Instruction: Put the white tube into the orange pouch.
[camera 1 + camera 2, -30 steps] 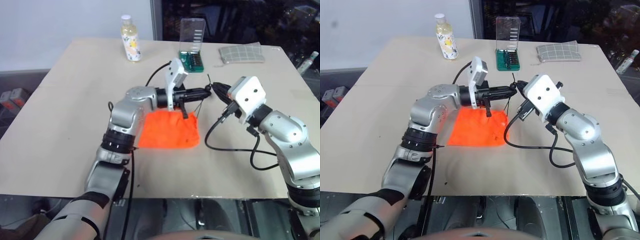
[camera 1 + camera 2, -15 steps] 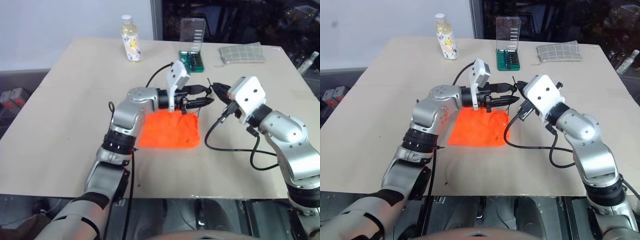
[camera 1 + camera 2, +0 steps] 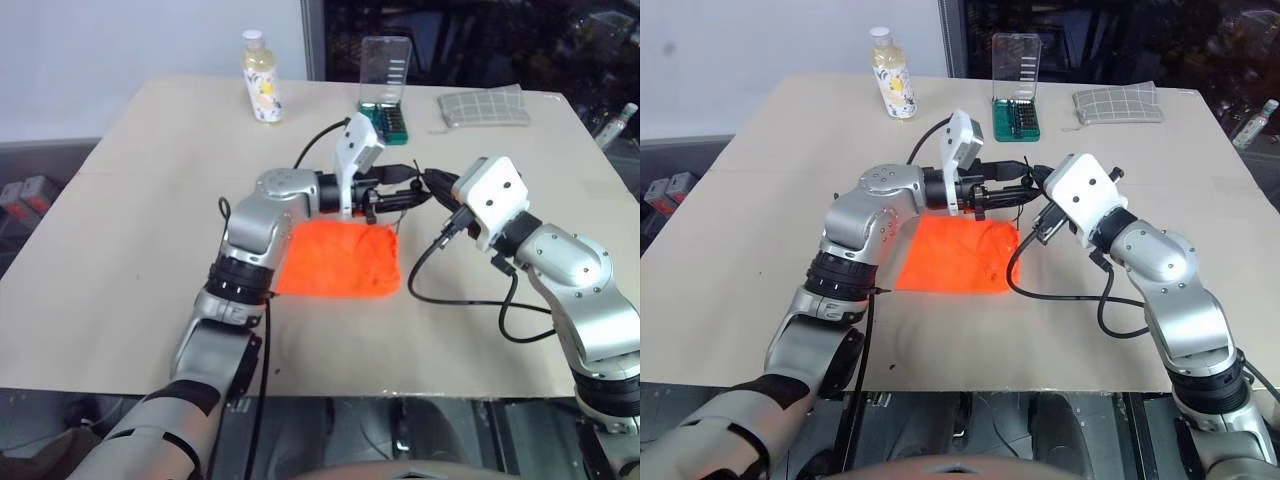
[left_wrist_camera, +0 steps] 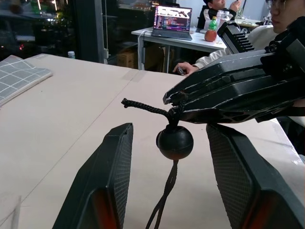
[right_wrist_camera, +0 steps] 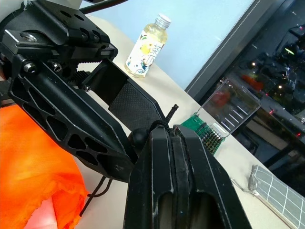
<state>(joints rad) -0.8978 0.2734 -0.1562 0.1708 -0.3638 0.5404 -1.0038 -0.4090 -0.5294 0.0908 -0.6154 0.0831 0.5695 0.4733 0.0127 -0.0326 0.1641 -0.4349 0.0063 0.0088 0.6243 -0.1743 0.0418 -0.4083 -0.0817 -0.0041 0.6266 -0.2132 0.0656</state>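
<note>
Table: bare tan top (image 3: 130,230), bottle and bit case at the far edge.
Pouch: orange pouch (image 3: 340,260) lies flat just below both claws, long axis across the table, mouth toward the right claw.
Right claw (image 3: 428,178): pressed together on the black cord (image 4: 145,108).
Left claw (image 4: 167,143): spread either side of the cord bead (image 4: 175,141).
Tube: white tube can't be made out.
Tip: probably close squarely on the bead, then pull the mouth shut gently.

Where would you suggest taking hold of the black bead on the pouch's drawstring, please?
Grip the black bead across its round middle, coming in level from the robot's left. It hangs free just under the right end effector, which is shut on the drawstring, and the open pads of the left end effector flank it.
</note>
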